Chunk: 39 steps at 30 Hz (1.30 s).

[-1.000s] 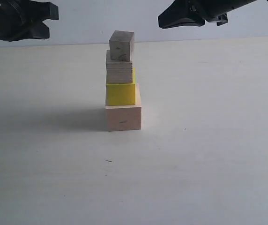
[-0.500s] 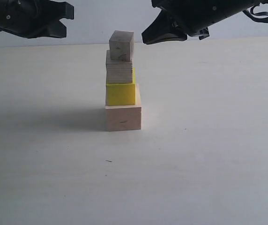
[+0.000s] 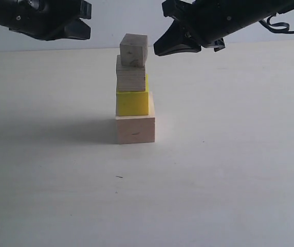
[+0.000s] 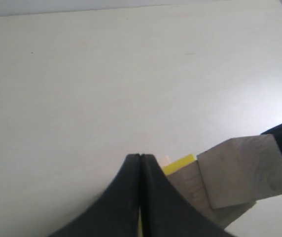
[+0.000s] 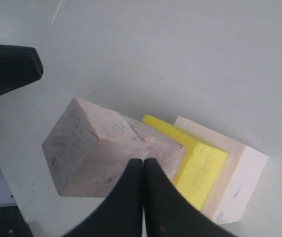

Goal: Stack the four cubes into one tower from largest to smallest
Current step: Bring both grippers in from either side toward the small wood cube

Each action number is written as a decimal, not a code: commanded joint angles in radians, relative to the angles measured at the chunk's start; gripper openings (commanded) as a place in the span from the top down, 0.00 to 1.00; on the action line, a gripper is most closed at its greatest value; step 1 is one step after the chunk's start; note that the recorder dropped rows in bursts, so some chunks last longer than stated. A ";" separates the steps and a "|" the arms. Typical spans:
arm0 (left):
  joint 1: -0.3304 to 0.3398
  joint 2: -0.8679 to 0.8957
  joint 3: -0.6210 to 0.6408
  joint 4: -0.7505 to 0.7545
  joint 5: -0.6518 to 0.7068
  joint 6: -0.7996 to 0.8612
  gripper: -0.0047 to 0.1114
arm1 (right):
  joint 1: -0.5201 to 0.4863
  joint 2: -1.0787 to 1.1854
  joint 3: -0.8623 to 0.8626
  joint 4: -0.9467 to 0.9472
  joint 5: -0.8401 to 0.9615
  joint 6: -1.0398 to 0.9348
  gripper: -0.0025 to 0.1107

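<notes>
The tower stands mid-table: the big pale wood cube (image 3: 135,126) at the bottom, the yellow cube (image 3: 132,102) on it, a small wood cube (image 3: 131,74) above, and the smallest wood cube (image 3: 133,50) on top, turned slightly. My left gripper (image 3: 87,23) hovers shut, above and left of the top cube. Shut as well, my right gripper (image 3: 159,47) hangs just right of the top cube, apart from it. The left wrist view shows the shut left gripper (image 4: 139,158) beside the smallest cube (image 4: 244,170). In the right wrist view, the right gripper (image 5: 144,161) is above the smallest cube (image 5: 89,148) and the yellow cube (image 5: 202,168).
The pale table (image 3: 229,170) stretches bare around the tower. A tiny dark speck (image 3: 119,177) lies in front of it. A light wall (image 3: 121,18) runs behind the table's far edge.
Both grippers have moved inward toward the tower's top; the right one has also come lower, next to the smallest cube. The tower has not moved.
</notes>
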 commanded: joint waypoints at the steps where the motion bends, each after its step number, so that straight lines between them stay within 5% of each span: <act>1: 0.003 0.020 -0.006 -0.146 0.031 0.143 0.96 | 0.000 0.000 0.001 0.019 -0.006 -0.025 0.98; 8: 0.003 0.040 -0.007 -0.268 0.105 0.253 0.96 | 0.000 0.000 0.001 0.019 -0.006 -0.027 0.98; 39: 0.003 0.040 -0.007 -0.286 0.212 0.309 0.96 | 0.047 0.000 -0.001 0.034 -0.021 -0.052 0.98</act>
